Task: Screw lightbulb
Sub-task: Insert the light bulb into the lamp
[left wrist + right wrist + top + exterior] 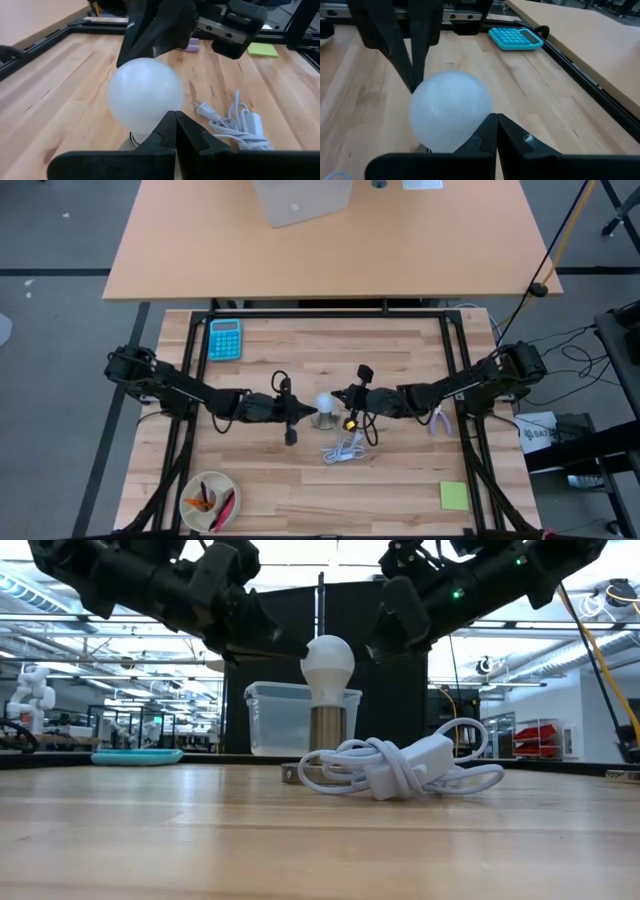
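The lightbulb (327, 662) stands upright in its socket (326, 730) mid-worktop, just behind the white cable (400, 768), so seating looks done or nearly done. The left claw (291, 418) and right claw (351, 402) flank the lightbulb closely, both with fingers pressed together on nothing. No writing is legible anywhere.

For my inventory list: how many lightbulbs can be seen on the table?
1. The lightbulb stands upright at the table's middle, between the left gripper and the right gripper, beside the white cable. None other shows.
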Robot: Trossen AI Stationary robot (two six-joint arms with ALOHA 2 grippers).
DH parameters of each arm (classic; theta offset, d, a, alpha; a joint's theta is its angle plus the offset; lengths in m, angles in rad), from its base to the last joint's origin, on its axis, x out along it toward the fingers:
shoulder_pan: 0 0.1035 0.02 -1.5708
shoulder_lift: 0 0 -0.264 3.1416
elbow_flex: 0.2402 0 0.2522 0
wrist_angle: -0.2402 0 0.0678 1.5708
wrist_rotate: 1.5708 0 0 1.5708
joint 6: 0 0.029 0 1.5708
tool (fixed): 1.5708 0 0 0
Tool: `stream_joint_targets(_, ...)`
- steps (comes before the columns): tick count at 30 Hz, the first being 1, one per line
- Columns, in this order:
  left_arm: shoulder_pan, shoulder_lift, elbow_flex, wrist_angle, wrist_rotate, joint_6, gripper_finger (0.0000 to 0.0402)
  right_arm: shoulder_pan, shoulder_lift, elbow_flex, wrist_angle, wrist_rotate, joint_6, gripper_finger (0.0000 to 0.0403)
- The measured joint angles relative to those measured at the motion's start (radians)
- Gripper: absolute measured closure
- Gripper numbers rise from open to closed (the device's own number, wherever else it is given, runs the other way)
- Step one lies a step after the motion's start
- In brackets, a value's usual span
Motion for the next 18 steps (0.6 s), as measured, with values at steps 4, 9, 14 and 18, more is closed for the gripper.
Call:
stream_joint_targets(4, 0.003, 0.0, 0.0, -0.017, -0.01, -0.007, 0.0401, 0.016, -0.001, 0.0, -0.003, 0.008, 0.001, 0.0403)
stream_joint_targets(9, 0.023, -0.002, 0.0, -0.048, -0.047, -0.039, 0.0401, 0.037, -0.003, 0.0, -0.029, 0.027, 0.028, 0.0403)
stream_joint_targets(14, 0.044, 0.002, 0.0, -0.056, -0.142, -0.053, 0.0401, 0.076, -0.004, 0.004, -0.049, -0.02, 0.056, 0.0403)
stream_joint_targets(18, 0.066, 0.003, 0.0, -0.082, -0.175, -0.089, 0.0401, 0.103, 0.003, -0.003, -0.074, -0.019, 0.057, 0.0403)
